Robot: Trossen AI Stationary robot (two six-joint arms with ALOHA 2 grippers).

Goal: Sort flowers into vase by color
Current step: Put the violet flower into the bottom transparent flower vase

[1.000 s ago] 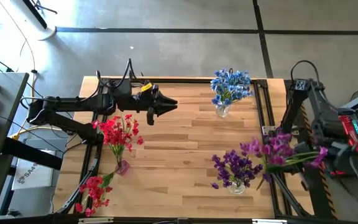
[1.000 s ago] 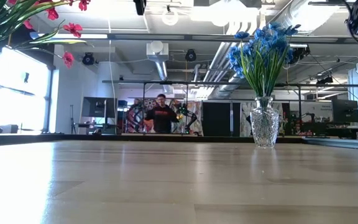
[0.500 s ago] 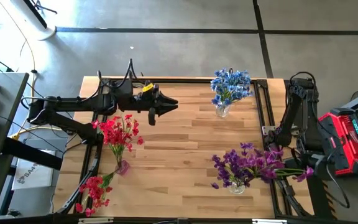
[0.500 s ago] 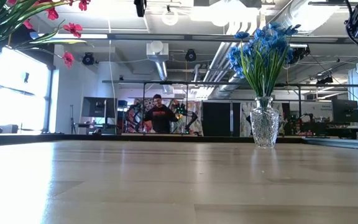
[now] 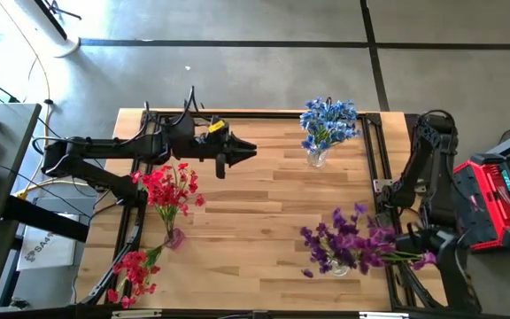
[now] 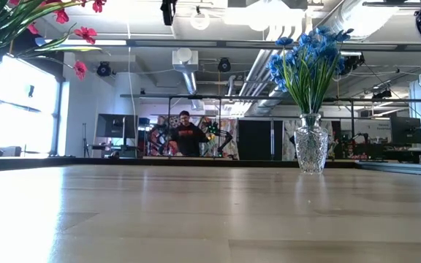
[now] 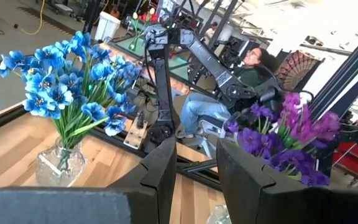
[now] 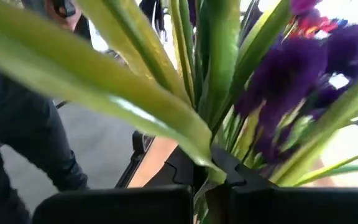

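Observation:
My right gripper is shut on a purple flower spray at the near right. The spray's blossoms overlap the purple flowers standing in a glass vase. Whether they touch, I cannot tell. Red flowers stand in a small vase at the left. A second red spray lies at the near left corner. Blue flowers stand by their stems in a glass vase at the far right. My left gripper hovers open and empty over the far middle of the table. My right gripper pinches the spray's bundled green stems between its two fingers. It comes about level from the table's right side. The spray sticks out ahead of the fingers toward the table's left, clear of the table top, blossoms over the purple vase.
Bare wood lies between the three vases in the table's middle. Black frame rails run along the table's right edge. A red-and-black machine stands beyond them, and a person is in the room behind.
My right gripper has sunk and gone toward the table's near edge, rolling its wrist, still shut on the purple spray. The spray has come down and toward the left, so its blossoms now lie over the purple vase instead of to the far right of it.

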